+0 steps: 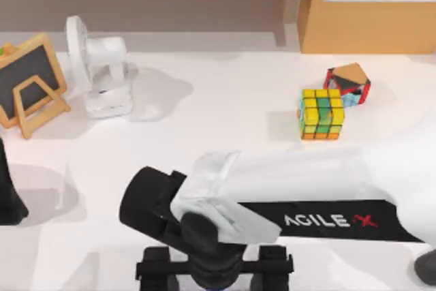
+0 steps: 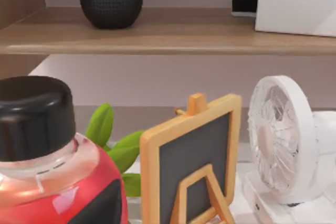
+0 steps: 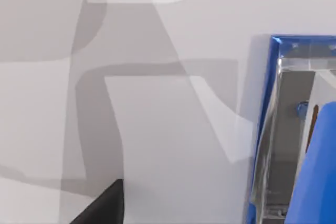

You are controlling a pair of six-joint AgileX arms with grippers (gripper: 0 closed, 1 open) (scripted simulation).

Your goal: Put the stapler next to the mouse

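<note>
The stapler is a bright blue bar with a metal inside. It lies on the white table close to my right gripper, at the edge of the right wrist view. My right arm reaches across the table to its front middle, where the right gripper points down and covers the stapler from above. One dark fingertip stands well apart from the stapler, so the jaws look open. The mouse is out of view. My left arm is parked at the table's left edge.
A multicoloured puzzle cube and a red-framed block stand at the back right. A white fan and a small chalkboard easel stand at the back left. A red bottle with a black cap is near the left wrist.
</note>
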